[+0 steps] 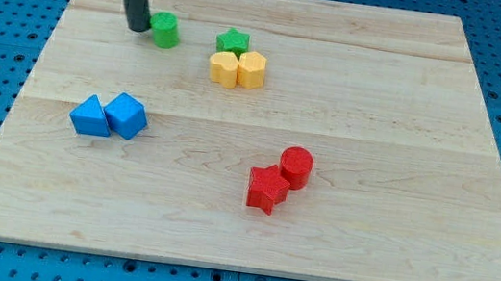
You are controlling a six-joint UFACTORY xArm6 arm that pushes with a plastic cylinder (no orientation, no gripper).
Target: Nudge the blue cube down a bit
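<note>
Pale wooden board carries the blue cube, corner-on, touching another blue block; no fingers, only my tip

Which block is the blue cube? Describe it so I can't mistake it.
On the wooden board, look at the view's left-middle: two blue blocks touch. The blue cube is the right one, boxier than the blue block beside it. My tip is well away from it.

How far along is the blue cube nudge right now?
Nothing looks done yet. My tip sits at the view's top left, right beside the green cylinder, well away from the blue cube, which touches the other blue block. Left: come in above the cube and push down.
</note>
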